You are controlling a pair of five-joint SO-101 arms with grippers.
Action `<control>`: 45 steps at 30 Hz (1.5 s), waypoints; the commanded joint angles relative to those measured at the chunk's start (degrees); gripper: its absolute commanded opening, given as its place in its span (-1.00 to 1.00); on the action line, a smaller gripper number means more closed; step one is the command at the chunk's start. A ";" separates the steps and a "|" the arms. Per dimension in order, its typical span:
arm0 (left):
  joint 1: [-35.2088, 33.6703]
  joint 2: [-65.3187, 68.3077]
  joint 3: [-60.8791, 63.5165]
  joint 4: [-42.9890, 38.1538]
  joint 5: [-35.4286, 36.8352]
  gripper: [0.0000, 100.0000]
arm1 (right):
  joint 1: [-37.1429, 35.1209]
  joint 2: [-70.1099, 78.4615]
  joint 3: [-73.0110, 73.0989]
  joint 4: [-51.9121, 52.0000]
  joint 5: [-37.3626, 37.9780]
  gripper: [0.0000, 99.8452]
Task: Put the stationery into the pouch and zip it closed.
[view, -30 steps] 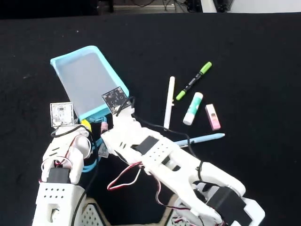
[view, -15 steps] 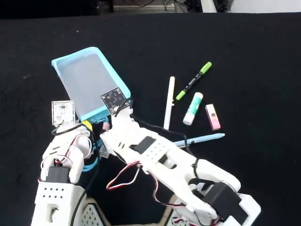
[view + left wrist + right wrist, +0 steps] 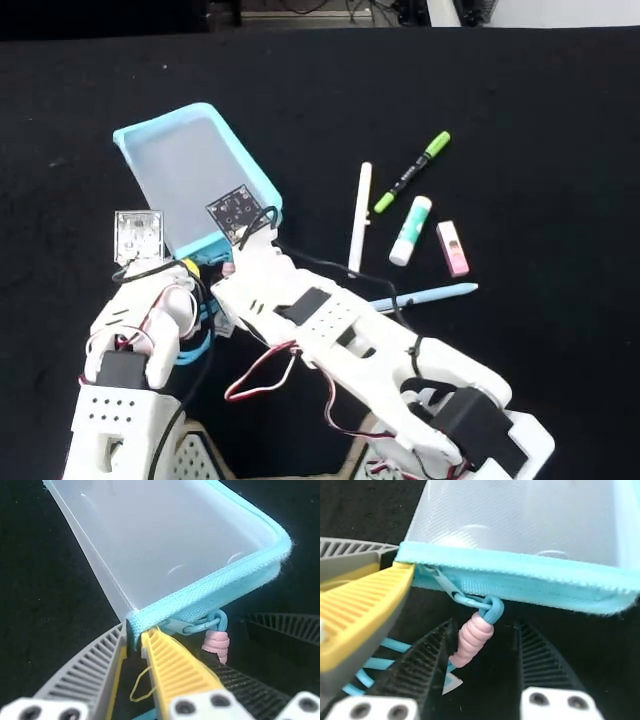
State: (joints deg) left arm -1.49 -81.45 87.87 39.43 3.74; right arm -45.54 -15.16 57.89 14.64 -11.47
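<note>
A translucent pouch (image 3: 185, 175) with a light blue zip edge lies at the table's left. My left gripper (image 3: 134, 632) is shut on the near corner of the pouch (image 3: 165, 545), pinched between a yellow and a grey finger. A pink zipper pull (image 3: 470, 642) hangs from the slider just below the pouch edge (image 3: 520, 580). My right gripper (image 3: 485, 630) is open, its black fingers standing either side of the pull, which rests close to one of them. In the high view both grippers meet at the pouch's near end, left gripper (image 3: 185, 266) beside right gripper (image 3: 228, 268).
To the right of the pouch lie a white pen (image 3: 360, 217), a green marker (image 3: 412, 172), a glue stick (image 3: 411, 230), a pink eraser (image 3: 452, 248) and a light blue pen (image 3: 430, 295). The right arm (image 3: 340, 335) stretches diagonally beside that pen.
The pouch has shifted a little to the right and towards me, held by the left gripper. The right gripper has edged slightly closer to the pouch's near end.
</note>
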 commanded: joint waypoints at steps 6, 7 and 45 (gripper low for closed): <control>0.66 -0.97 -4.00 0.35 0.35 -0.94 | 0.70 3.74 -4.79 -1.05 1.85 -0.99; 0.66 -0.97 -4.00 0.35 0.44 -0.94 | 0.70 4.44 -5.32 -0.70 3.52 -0.96; -5.93 -1.05 -5.58 -2.46 0.35 -0.94 | 27.08 -11.12 -6.90 12.22 7.74 -0.98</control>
State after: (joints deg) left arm -6.07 -81.45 87.78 36.26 3.82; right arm -19.08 -23.34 55.34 26.59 -3.12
